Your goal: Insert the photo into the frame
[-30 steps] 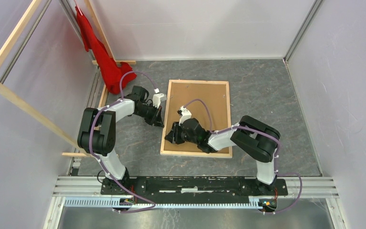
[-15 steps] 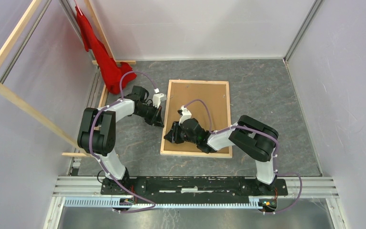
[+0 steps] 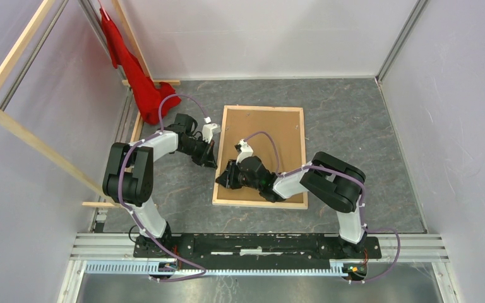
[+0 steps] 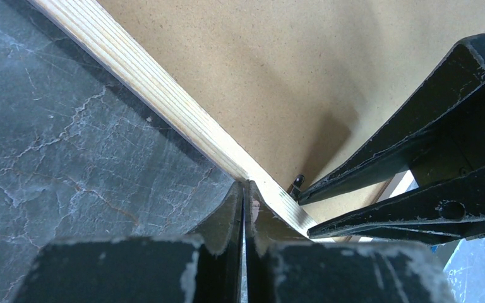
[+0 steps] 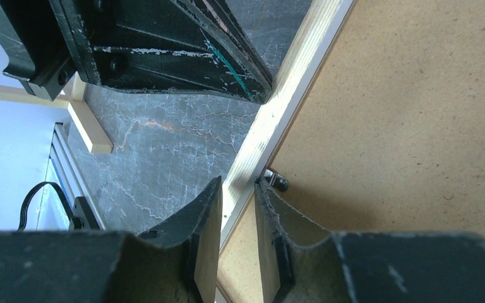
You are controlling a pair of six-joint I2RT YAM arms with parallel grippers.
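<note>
So the only real change over the last second: your right hand [image 5: 237, 186] has crept a bit up and left along the left rail of the pale wooden rectangular picture frame [image 3: 264, 108], and its elbow has swung in with it. The left arm hasn't budged. I read that as you just fixing your hold, so the task itself isn't any further along.

The right hand is clamped across that rail, one finger on the outside and one inside over the plain brown backing board [image 3: 278, 139], right next to a small metal retaining tab [image 5: 276, 180]. The left hand [image 4: 245, 189] is fully closed on nothing, with its tips touching the outer edge of the same rail just beyond the right hand.

The frame lies flat on the grey marbled tabletop [image 3: 353, 126], wood side up, with the board sitting in it. You can't see the photo in any view. It may be under the board, but that's a guess.
</note>
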